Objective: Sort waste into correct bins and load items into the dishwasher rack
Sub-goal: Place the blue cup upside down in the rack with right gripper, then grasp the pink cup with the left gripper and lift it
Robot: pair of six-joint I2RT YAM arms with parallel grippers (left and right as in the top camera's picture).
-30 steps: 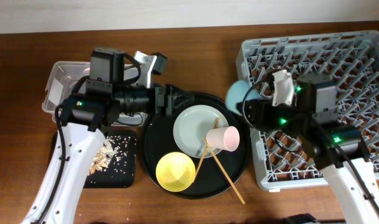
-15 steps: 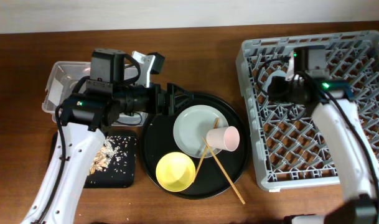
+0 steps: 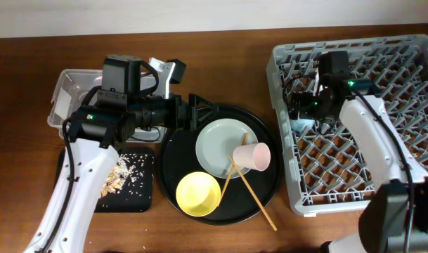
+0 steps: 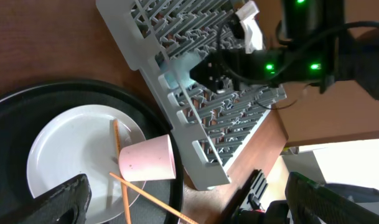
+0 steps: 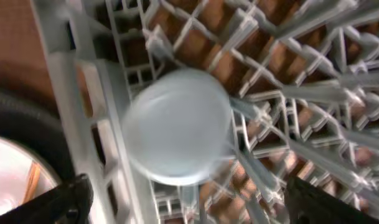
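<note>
Dishwasher rack (image 3: 410,63): reference. Left of it: left gripper (image 3: 199,112), jaws spread, empty, over round black tray (image 3: 173,165). Inside its left edge: light-blue cup (image 5: 177,127), blurred. Above cup: right gripper (image 3: 301,111), fingers apart, released.

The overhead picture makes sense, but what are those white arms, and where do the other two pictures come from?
They are two robot arms, each ending in two gripping fingers. One camera looks down on the table; two sit on the wrists, looking past those fingers. A round black tray holds a plate, a pink cup, a yellow bowl and chopsticks; beside it stands a grey dish rack. Nothing is held: the left gripper is open, and the right gripper hangs open over a light-blue cup in the rack.
</note>
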